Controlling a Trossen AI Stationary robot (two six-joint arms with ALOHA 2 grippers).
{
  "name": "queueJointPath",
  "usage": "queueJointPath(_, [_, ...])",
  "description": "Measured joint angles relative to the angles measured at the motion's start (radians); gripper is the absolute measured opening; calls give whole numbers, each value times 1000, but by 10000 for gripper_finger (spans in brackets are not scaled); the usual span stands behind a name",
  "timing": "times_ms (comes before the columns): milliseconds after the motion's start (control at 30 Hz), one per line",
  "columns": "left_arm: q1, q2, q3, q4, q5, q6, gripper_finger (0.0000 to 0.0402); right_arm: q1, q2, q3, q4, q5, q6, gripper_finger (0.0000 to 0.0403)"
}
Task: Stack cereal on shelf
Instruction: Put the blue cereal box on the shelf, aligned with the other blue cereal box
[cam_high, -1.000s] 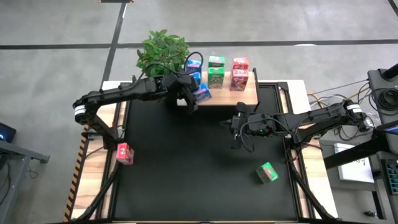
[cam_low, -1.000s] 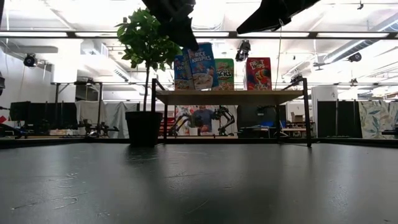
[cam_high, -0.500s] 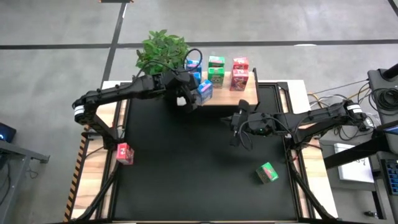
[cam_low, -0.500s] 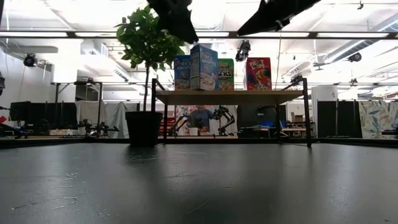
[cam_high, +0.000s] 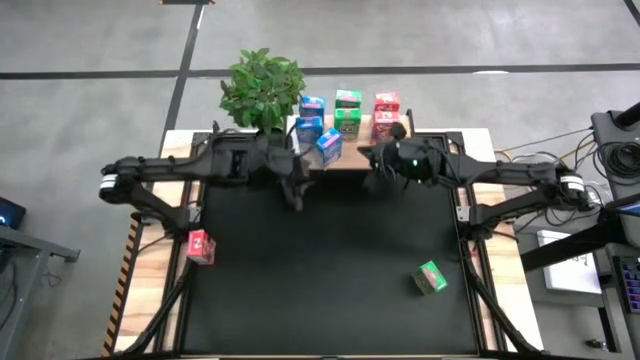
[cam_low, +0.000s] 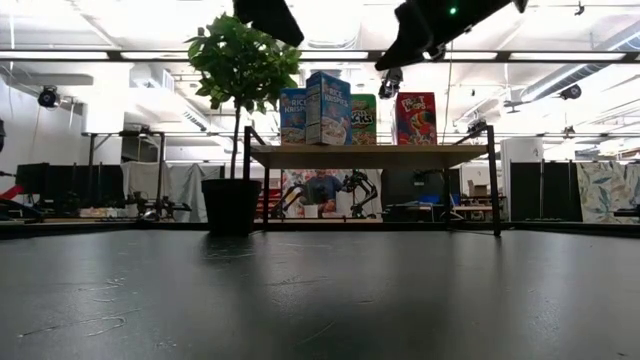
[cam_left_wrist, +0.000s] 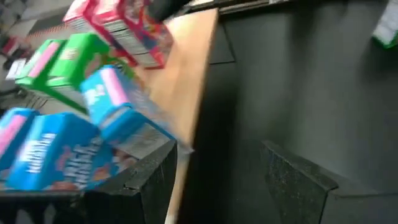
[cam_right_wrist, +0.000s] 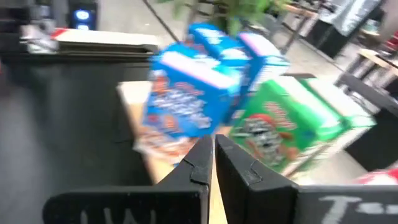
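Note:
The wooden shelf (cam_high: 345, 160) stands at the table's far edge and carries three blue, two green (cam_high: 346, 122) and two red (cam_high: 385, 125) cereal boxes. The front blue box (cam_high: 328, 146) stands upright on its base near the shelf's front edge (cam_low: 328, 108). My left gripper (cam_high: 293, 195) hangs open over the black mat just in front of the shelf, with nothing between its fingers (cam_left_wrist: 217, 149). My right gripper (cam_high: 370, 158) is shut and hovers above the shelf's front edge, pointing at the blue and green boxes (cam_right_wrist: 213, 140). A red box (cam_high: 201, 246) and a green box (cam_high: 430, 277) lie on the table.
A potted plant (cam_high: 262, 88) stands beside the shelf's left end. The black mat (cam_high: 320, 280) stretches between the two loose boxes. The left arm's base is at the table's left side and the right arm's base at its right side.
My left gripper set the tilted blue box upright on the shelf's front, let go of it, and drew back toward the near edge. The box stays standing. My right gripper, still shut, swung from over the mat toward the far edge, up to the shelf.

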Motion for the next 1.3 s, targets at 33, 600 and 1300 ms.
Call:
queueJointPath(33, [-10,-18,-42,36,0,1,213,-18,7,9,2,0,-3,9])
queueJointPath(600, [-27,-271,-532,521,-3,-20,213,-126,273,189,32,-18,-54,9])
queueJointPath(1300, [-21,-181,-590,751,-143,-44,213,-40,291,197,-39,-29,1,9])
